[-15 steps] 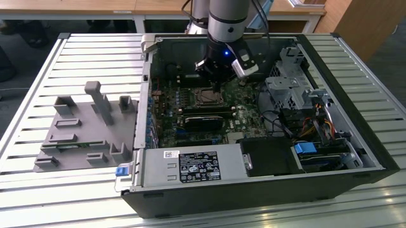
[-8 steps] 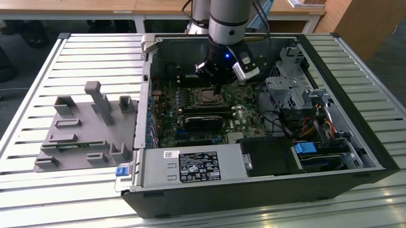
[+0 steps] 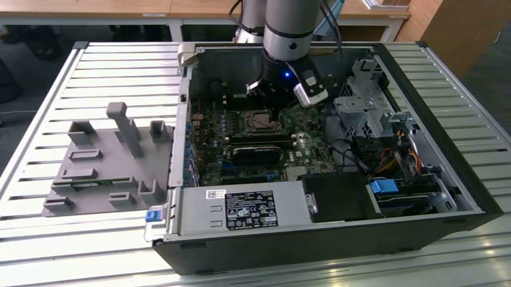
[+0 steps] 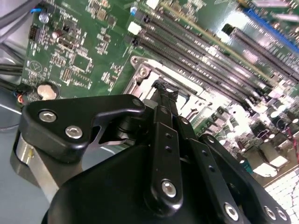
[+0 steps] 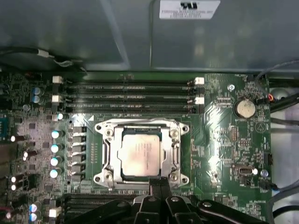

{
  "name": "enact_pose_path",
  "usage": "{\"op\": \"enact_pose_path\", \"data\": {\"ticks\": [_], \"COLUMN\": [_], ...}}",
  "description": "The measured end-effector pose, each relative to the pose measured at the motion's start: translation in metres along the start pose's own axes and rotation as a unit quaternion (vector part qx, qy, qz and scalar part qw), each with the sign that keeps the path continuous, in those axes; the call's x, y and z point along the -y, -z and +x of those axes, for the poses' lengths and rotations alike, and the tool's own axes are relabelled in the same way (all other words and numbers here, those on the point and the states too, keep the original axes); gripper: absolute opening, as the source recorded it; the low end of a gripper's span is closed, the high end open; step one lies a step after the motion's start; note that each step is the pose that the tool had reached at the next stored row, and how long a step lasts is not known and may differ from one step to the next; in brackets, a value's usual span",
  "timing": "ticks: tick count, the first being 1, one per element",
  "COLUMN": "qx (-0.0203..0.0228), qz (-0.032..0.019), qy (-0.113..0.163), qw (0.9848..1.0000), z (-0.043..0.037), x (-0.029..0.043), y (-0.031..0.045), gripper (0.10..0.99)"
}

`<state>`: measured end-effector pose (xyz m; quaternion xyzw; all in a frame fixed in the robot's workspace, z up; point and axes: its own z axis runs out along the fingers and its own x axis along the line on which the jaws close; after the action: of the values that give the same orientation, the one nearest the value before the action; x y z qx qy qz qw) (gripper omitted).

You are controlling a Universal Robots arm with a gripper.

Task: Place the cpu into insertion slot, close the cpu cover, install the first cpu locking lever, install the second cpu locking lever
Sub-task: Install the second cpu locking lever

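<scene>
Inside an open computer case (image 3: 447,179) lying on a slatted metal bench (image 3: 96,72), the robot arm (image 3: 289,30) is reaching down over the green motherboard (image 5: 229,140). The gripper (image 3: 276,103) is hanging just above the edge of the insertion slot (image 5: 105,154), close to the socket but with no contact showing. In the second wrist view its black fingers (image 4: 164,100) are sitting pressed together, holding nothing. The cpu (image 5: 140,156) is lying flat in the insertion slot, its dull metal face showing through the cut-out of the cpu cover (image 5: 175,144), which is lying down over it. Long black memory slots (image 5: 126,95) are running just beside the socket. A grey moulded fixture (image 3: 104,161) is sitting on the bench at the exterior view's left, close beside the case.
</scene>
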<state>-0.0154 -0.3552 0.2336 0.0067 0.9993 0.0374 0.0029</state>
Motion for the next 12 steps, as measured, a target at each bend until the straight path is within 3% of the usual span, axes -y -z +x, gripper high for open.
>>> {"op": "enact_pose_path", "data": {"ticks": [9,12], "qx": [0.0001,0.0000], "qz": [0.0000,-0.0002], "qy": [0.000,0.000], "qw": [1.0000,1.0000], "z": [0.0010,0.0057], "x": [0.0101,0.0106], "y": [0.0003,0.0001], "gripper": [0.110,0.110]}}
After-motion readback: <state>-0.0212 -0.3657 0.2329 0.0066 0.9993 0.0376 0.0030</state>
